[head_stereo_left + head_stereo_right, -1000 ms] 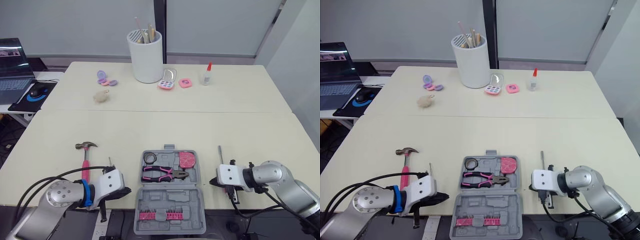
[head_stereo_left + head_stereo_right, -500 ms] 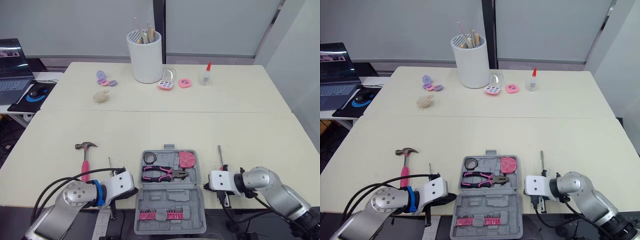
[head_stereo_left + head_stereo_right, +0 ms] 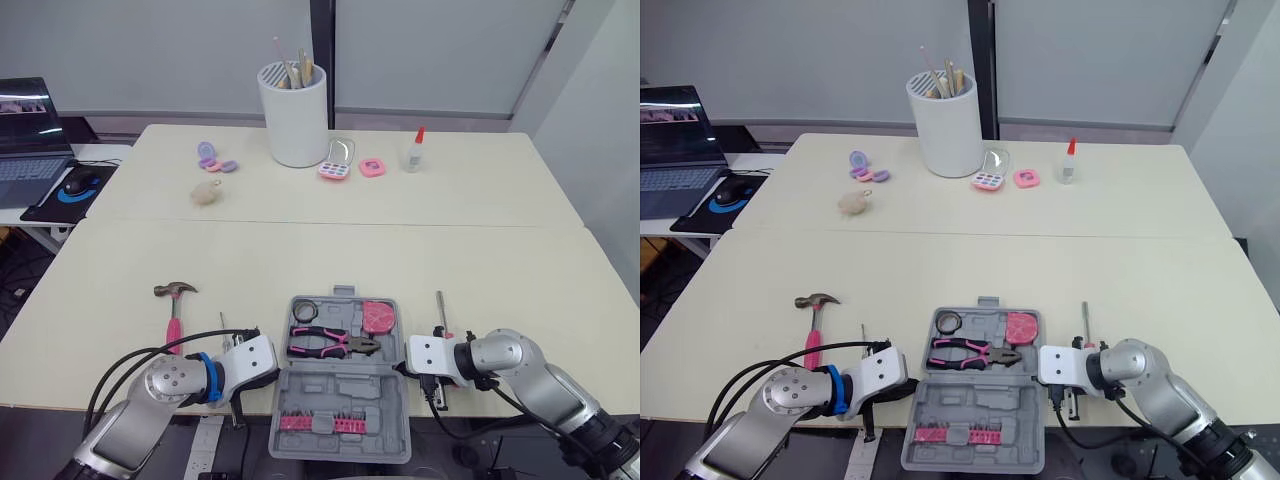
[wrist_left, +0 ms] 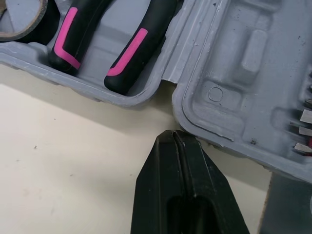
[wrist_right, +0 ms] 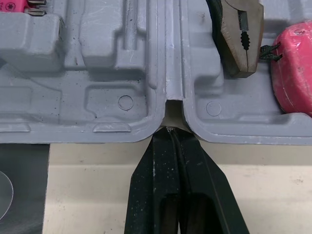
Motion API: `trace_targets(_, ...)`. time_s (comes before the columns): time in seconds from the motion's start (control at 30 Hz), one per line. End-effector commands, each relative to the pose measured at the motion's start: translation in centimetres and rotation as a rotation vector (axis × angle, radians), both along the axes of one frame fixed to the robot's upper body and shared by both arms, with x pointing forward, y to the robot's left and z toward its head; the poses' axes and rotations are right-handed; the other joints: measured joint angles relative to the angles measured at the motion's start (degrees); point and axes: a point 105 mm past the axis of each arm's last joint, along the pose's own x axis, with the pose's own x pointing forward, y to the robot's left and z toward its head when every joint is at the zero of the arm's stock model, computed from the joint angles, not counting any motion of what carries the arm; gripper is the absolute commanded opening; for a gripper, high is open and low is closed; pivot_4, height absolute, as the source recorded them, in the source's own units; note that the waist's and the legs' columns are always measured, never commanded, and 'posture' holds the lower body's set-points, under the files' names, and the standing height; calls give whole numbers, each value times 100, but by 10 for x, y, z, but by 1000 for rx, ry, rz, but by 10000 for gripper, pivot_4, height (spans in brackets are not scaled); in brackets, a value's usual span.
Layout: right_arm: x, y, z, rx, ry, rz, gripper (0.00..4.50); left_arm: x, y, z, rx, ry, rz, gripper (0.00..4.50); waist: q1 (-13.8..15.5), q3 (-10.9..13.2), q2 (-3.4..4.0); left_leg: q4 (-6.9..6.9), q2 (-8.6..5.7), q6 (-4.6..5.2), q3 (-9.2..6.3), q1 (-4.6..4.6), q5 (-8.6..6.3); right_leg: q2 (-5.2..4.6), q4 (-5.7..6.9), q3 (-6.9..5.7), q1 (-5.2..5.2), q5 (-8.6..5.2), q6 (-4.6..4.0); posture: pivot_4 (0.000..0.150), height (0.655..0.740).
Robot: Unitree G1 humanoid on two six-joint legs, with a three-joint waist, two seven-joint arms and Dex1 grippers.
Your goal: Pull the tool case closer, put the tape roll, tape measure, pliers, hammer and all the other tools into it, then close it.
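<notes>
The tool case (image 3: 350, 392) lies open at the table's near edge, holding the tape roll (image 3: 302, 313), pliers (image 3: 328, 343) and pink tape measure (image 3: 377, 317) in its far half. The left gripper (image 4: 173, 134), fingers pressed together, has its tip just beside the case's left hinge notch. The right gripper (image 5: 170, 130), also pinched closed and empty, touches the right hinge notch. The hammer (image 3: 175, 310) lies on the table left of the case, and a screwdriver (image 3: 439, 310) lies to its right.
</notes>
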Motion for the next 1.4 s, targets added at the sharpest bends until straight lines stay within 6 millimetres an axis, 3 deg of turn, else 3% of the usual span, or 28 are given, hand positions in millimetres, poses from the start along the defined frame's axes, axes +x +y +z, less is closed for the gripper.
trace_targets(0.03, 7, 11, 10, 53, -32, 1, 217, 5, -16, 7, -43, -42, -42, 0, -1, 0, 0, 0, 0, 0, 1, 0, 0, 0, 0, 1, 0, 0, 0, 1500, 7400)
trace_targets(0.57, 50, 12, 14, 53, -135, -36, 217, 49, -21, 16, -55, -105, 0, 0, -4, -1, -2, 2, -2, 0, -1, -3, 1, 2, 6, -1, -3, 3, 1, 1500, 7400)
trace_targets(0.83, 66, 9, 17, 49, -182, -59, 217, 60, -23, 15, -55, -124, -4, 0, -4, -2, -2, 3, -3, 1, -2, -1, 1, 2, 7, 0, -1, 5, 3, 1500, 7400)
trace_targets(1.4, 80, 11, 18, 65, -235, -96, 217, 74, -22, 11, -35, -152, 7, 0, -5, -4, -1, 6, -4, 1, -1, 1, 2, 1, 7, 1, 2, 7, 6, 1500, 7400)
